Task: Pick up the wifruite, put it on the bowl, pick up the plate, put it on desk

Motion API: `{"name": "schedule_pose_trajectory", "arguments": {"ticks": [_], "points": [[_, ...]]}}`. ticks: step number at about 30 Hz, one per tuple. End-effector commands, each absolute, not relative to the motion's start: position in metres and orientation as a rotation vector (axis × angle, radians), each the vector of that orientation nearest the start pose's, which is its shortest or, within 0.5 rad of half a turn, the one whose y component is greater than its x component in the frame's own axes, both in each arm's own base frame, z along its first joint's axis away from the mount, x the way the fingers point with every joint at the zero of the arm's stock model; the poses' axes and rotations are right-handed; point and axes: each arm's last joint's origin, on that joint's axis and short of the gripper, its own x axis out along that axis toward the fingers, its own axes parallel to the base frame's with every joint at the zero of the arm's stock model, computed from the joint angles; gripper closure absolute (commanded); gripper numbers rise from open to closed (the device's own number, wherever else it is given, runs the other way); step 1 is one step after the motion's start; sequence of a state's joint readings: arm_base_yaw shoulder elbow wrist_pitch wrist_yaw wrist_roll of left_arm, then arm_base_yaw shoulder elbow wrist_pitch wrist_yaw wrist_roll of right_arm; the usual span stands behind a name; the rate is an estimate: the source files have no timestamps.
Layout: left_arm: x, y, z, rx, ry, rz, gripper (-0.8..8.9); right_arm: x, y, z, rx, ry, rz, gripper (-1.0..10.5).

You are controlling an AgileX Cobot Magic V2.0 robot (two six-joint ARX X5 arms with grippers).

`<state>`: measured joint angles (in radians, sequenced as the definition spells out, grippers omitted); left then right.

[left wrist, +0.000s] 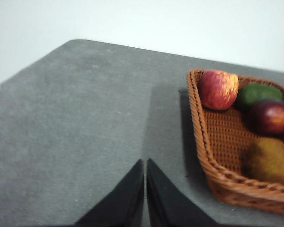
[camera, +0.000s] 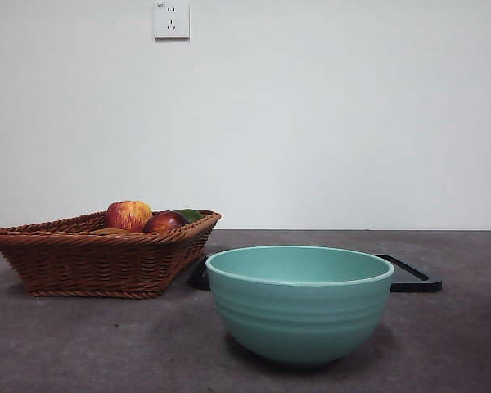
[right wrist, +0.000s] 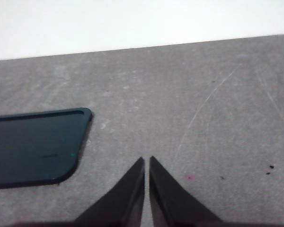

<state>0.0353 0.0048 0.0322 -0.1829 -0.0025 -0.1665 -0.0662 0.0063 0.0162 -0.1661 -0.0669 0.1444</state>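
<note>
Right now both claws are pressed together and pinch nothing. The left claw [left wrist: 146, 163] hangs over bare desk [left wrist: 85, 123], its two black jaws meeting at the tips with only a hairline slit between them. Out from it, near but apart, sits a woven basket [left wrist: 201, 142] of fruit. Inside the basket lie a red-and-yellow apple [left wrist: 218, 89], a green fruit [left wrist: 258, 93], a dark red fruit [left wrist: 272, 117] and the wifruite [left wrist: 270, 161], a dull brown oval resting against the near rim of the basket, just beside the dark red fruit.

The right claw [right wrist: 146, 161] is likewise closed to a thin slit above bare desk [right wrist: 203, 118]. A dark flat plate [right wrist: 35, 144] with rounded corners and a low raised edge lies on the desk near it, not touching.

From the front, neither arm shows. The teal bowl [camera: 299, 304] stands nearest, at about five o'clock from the picture's middle, and I can see nothing above its rim. The basket [camera: 98, 254] is at about eight o'clock, farther back, with the apple [camera: 128, 215], the dark red fruit [camera: 164, 221] and a sliver of the green fruit [camera: 191, 214] above its edge. The plate [camera: 413, 277] lies flat behind the bowl, poking out at three o'clock.
</note>
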Motion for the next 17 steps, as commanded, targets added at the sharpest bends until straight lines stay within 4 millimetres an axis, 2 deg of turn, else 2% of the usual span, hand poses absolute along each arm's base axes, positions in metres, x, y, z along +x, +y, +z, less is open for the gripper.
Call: {"name": "schedule_pose_trajectory", "arguments": {"ticks": [1,9,17], "points": [[0.096,0.004,0.149,-0.248,0.172,0.063,8.05,0.096,-0.004,0.152,0.206,0.149,-0.005,9.4],[0.094,0.004,0.156,-0.373,0.156,0.071,8.05,0.095,-0.002,0.156,0.282,0.148,0.053,9.4],[0.086,0.002,0.184,-0.431,0.151,0.026,8.03,0.088,-0.001,0.191,0.306,0.049,0.084,9.4]]}}
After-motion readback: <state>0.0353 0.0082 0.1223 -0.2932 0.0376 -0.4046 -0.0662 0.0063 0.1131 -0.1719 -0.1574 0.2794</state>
